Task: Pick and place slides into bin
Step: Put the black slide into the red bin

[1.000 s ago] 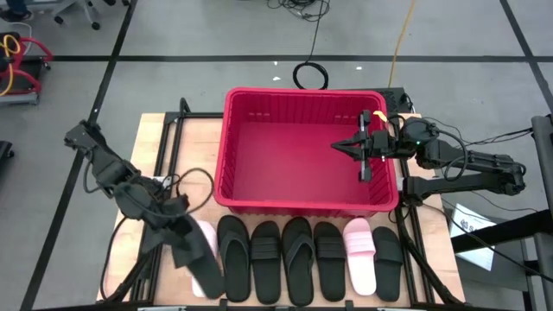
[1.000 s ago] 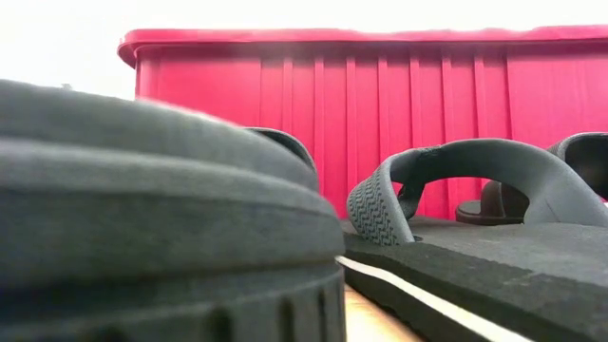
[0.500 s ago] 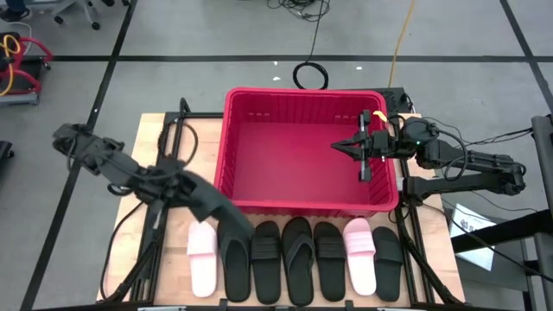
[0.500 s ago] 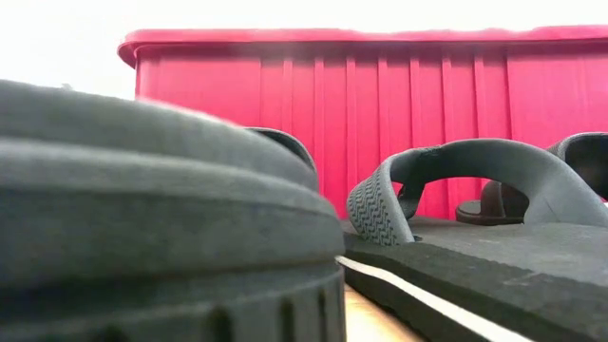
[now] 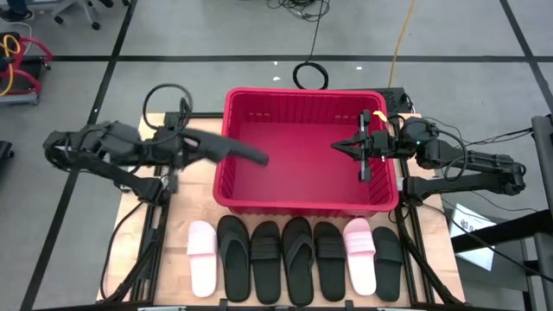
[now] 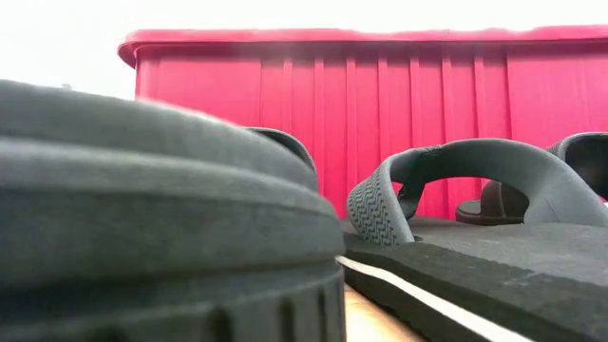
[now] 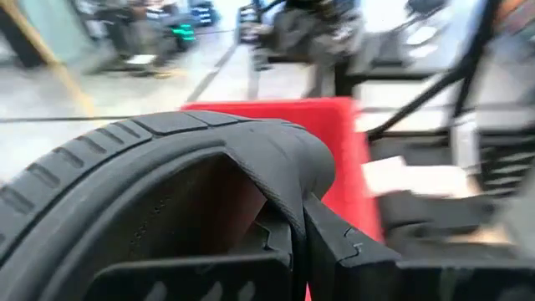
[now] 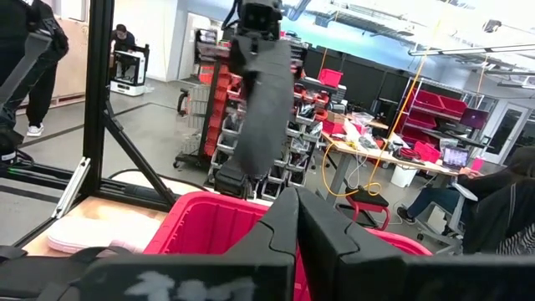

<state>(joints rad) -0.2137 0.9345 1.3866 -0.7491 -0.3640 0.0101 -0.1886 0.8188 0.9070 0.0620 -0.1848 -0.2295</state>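
My left gripper is shut on a black slide, held above the left rim of the red bin. The slide reaches from the gripper toward the bin's inside. It also shows in the right wrist view, hanging below the gripper. My right gripper is shut and empty over the bin's right part. Several slides lie in a row on the table's near side, among them a pink one at the left and a pink one at the right. My left gripper holds the black slide by its strap, and its fingers close on it. The slide is lifted clear and slants down from the gripper, its free end over the bin's left part.
The row of black slides lies between the bin's near wall and the table's near edge. In the low view the bin's near wall stands behind a black slide's strap. Metal frame rails run along both sides of the table.
My left gripper has lifted a black slide from the near left of the row. It has carried the slide up, toward the far edge and to the right, to above the bin's left rim. The slide hangs clear of the table. The right arm has kept still.
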